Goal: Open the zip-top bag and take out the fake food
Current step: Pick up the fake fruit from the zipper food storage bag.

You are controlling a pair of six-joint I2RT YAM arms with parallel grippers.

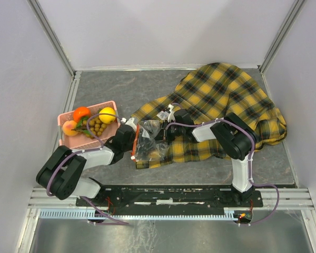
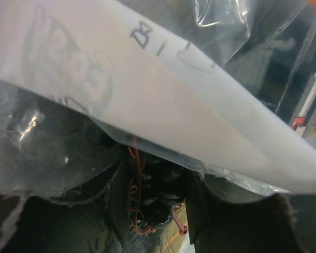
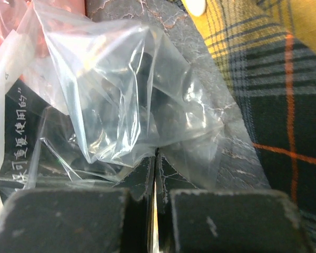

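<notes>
The zip-top bag (image 1: 147,142) lies crumpled at the near-left edge of the plaid cloth (image 1: 221,95), with bare grey table (image 1: 121,89) open in front of it. Through its plastic show dark berries (image 2: 154,203). The rest of the fake food (image 1: 89,122), including an orange (image 1: 81,113), a yellow fruit (image 1: 107,114) and a grape bunch (image 1: 97,126), sits in the pink basket (image 1: 92,106) near the left wall. The right gripper (image 3: 155,166), stretched low from the cloth side, has its jaws closed tight on a fold of the bag. The left gripper (image 1: 131,138), against the bag's zip edge, has its fingers apart around the berries; whether it grips them cannot be told.
</notes>
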